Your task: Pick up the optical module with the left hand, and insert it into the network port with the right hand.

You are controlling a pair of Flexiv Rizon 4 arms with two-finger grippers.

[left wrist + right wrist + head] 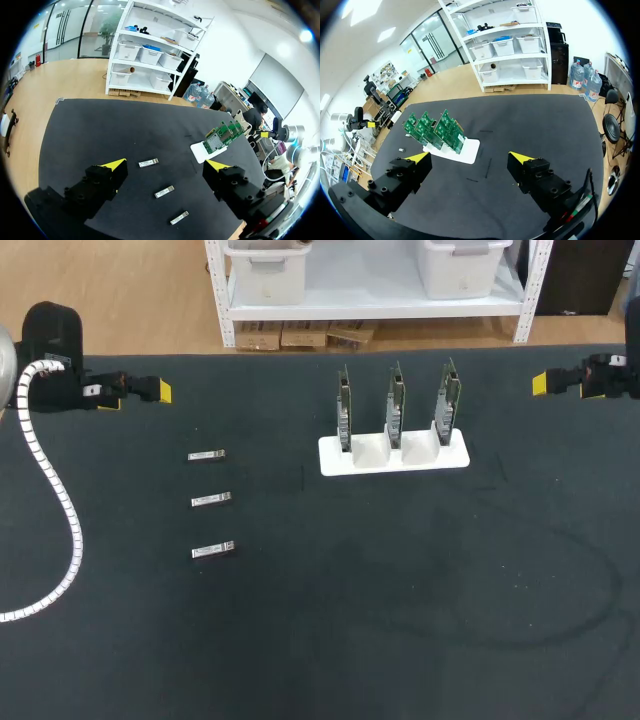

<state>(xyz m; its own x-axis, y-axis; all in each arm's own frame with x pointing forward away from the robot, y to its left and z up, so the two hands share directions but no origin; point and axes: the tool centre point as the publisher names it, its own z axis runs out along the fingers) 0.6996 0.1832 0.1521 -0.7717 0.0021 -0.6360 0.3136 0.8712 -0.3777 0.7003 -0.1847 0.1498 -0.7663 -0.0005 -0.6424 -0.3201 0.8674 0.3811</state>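
Three small silver optical modules lie in a column on the black mat: the far one (207,455), the middle one (211,500) and the near one (213,550). In the left wrist view they lie ahead of and under my open left gripper (166,165): far (148,162), middle (164,191), near (179,217). That gripper (135,395) hangs at the table's back left, holding nothing. Three upright green network cards (395,405) stand in a white holder (393,455). My right gripper (560,383) is at the back right, open and empty (469,158), with the cards (432,130) ahead of it.
A white corrugated cable (60,500) from my left arm loops over the mat's left side. The holder (202,147) stands well to the right of the modules. Faint chalk-like marks cross the mat's right half.
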